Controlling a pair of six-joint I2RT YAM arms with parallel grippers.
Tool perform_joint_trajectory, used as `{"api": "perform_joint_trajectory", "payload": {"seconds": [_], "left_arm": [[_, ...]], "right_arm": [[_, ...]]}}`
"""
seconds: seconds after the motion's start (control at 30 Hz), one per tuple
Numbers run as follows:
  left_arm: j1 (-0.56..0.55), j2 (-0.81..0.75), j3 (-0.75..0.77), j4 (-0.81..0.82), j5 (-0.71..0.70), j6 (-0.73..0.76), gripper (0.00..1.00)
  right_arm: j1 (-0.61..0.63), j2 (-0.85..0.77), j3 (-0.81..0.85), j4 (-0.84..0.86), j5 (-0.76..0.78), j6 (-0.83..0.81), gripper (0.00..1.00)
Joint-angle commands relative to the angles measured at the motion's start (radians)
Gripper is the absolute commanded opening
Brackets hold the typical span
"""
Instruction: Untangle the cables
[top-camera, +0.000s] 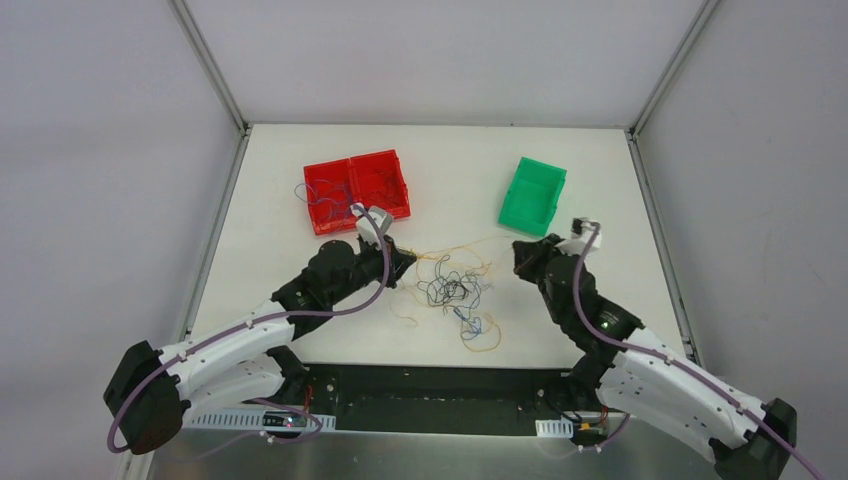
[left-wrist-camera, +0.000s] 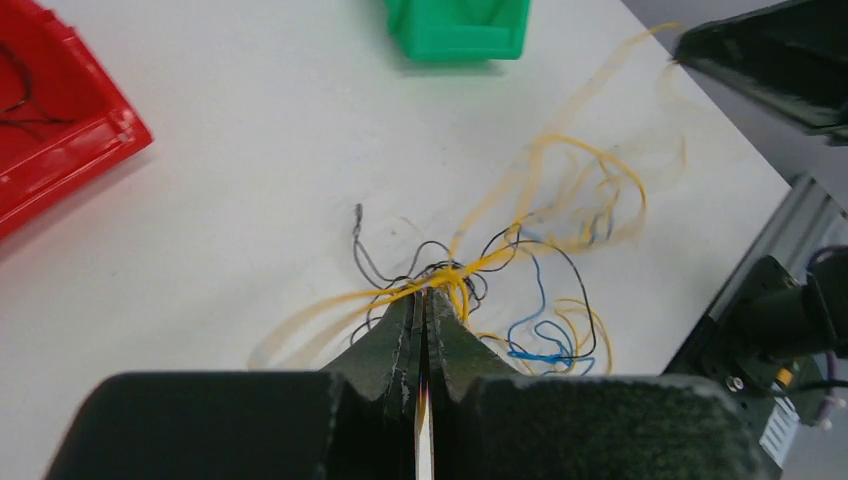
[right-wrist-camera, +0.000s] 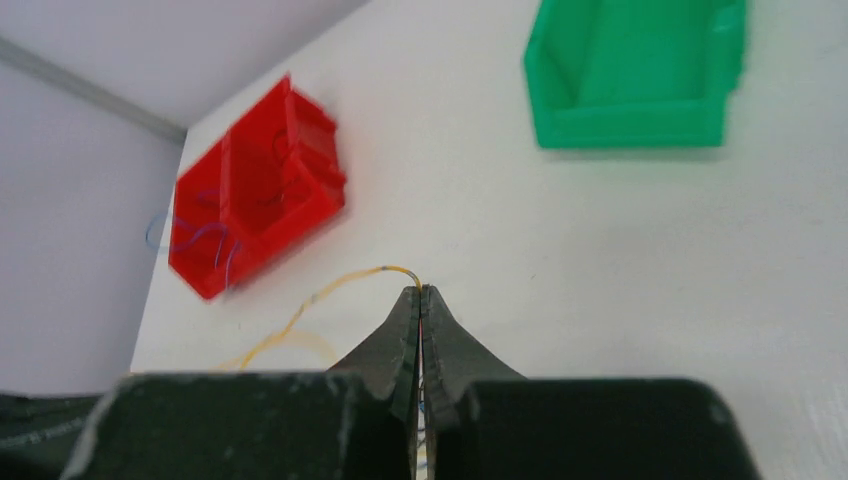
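A tangle of hair-thin cables (top-camera: 455, 290), yellow, black and blue, lies on the white table between my arms. My left gripper (top-camera: 407, 262) is shut on yellow strands at the tangle's left side; in the left wrist view the closed tips (left-wrist-camera: 424, 296) pinch yellow cables (left-wrist-camera: 520, 230) that fan out ahead. My right gripper (top-camera: 520, 250) is shut on one yellow cable (right-wrist-camera: 340, 285) that arcs left from its closed tips (right-wrist-camera: 421, 292). A slack yellow strand (top-camera: 470, 243) runs between the two grippers.
A red two-compartment bin (top-camera: 356, 190) with a few thin wires stands at the back left. A green bin (top-camera: 533, 193) stands at the back right. A black rail (top-camera: 440, 385) runs along the near table edge.
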Motion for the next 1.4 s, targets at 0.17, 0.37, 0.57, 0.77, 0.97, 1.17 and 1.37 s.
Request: {"api": "perform_joint_trajectory", "payload": {"seconds": [0.17,0.37,0.57,0.77,0.97,1.17,1.37], "left_arm": [[0.045,-0.051,0.031,-0.149,-0.303,-0.091,0.0],[0.062,-0.059,0.028,-0.164,-0.318,-0.107,0.0],[0.081,-0.098,0.009,-0.17,-0.34,-0.129,0.0],[0.083,-0.1,-0.024,-0.017,-0.128,-0.084,0.0],[0.082,-0.049,-0.016,0.171,0.296,-0.052,0.0],[0.079,0.015,0.009,0.258,0.496,-0.072,0.0],[0.042,0.103,0.068,0.286,0.656,-0.073,0.0]], "right_arm": [[-0.124,-0.338,-0.047,-0.295,0.482,0.302,0.0],[-0.131,-0.476,-0.034,-0.398,0.614,0.329,0.0],[-0.131,-0.619,-0.018,-0.458,0.697,0.305,0.0],[-0.131,-0.509,-0.035,-0.18,0.325,-0.016,0.1],[-0.128,-0.196,0.002,0.09,-0.516,-0.223,0.38],[-0.052,-0.016,0.041,0.176,-0.814,-0.265,0.41],[0.016,-0.002,0.039,0.199,-0.836,-0.316,0.42]]}}
